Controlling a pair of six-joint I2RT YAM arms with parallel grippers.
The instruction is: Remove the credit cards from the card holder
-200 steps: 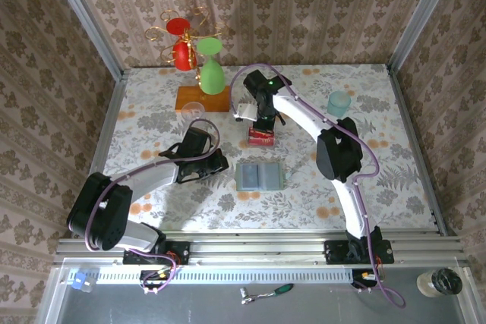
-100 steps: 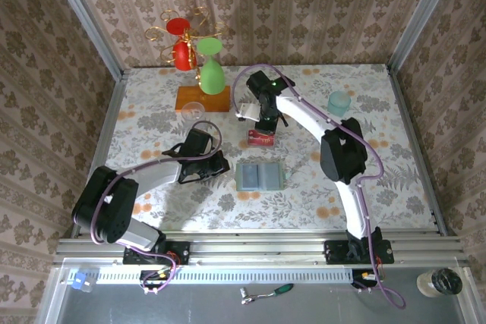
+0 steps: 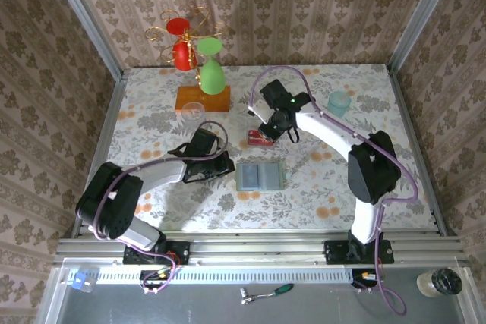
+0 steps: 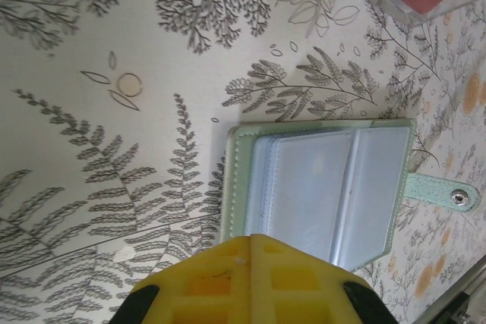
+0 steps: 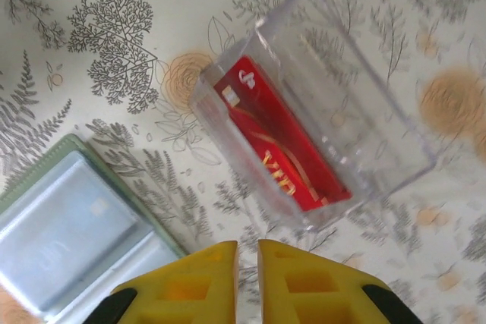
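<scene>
The card holder (image 3: 260, 176) lies open and flat mid-table, sage-green with pale clear pockets (image 4: 319, 187) and a snap tab (image 4: 448, 196); no card shows in the pockets facing up. A red credit card (image 5: 277, 157) lies in a clear plastic tray (image 3: 259, 139) just behind the holder. My left gripper (image 4: 251, 239) is shut and empty, its tip over the holder's left edge (image 3: 225, 166). My right gripper (image 5: 247, 252) hovers over the table between tray and holder (image 3: 267, 130), jaws a narrow gap apart with nothing between them.
A wooden stand with red and green glasses (image 3: 199, 66) is at the back left, with a clear glass (image 3: 194, 108) beside it. A teal cup (image 3: 339, 101) sits at the back right. Patterned walls enclose the table.
The right gripper has drawn back from the tray toward the right and its jaws have parted slightly. The left gripper has moved right, closer to the holder's edge.
</scene>
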